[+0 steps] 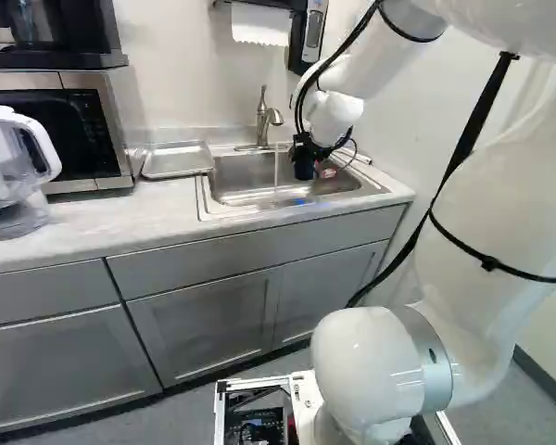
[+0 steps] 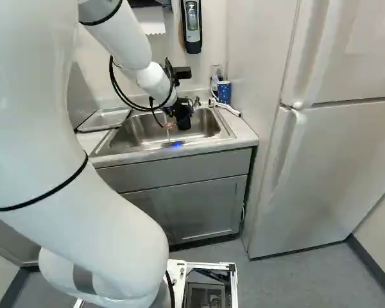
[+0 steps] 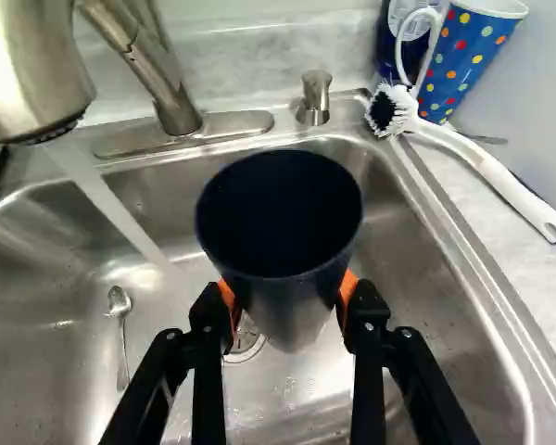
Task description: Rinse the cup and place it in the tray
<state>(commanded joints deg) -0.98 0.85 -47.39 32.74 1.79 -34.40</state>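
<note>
And the fingers pinch the dark cup below its rim, over the sink, running water at ten o'clock from them! Looks stiff, fairly light, probably slick once wet; keep that two-sided hold, square and firm

Pale countertop with inset steel sink, metal tray, microwave, clear pitcher, white scrub brush, dotted blue mug
</note>
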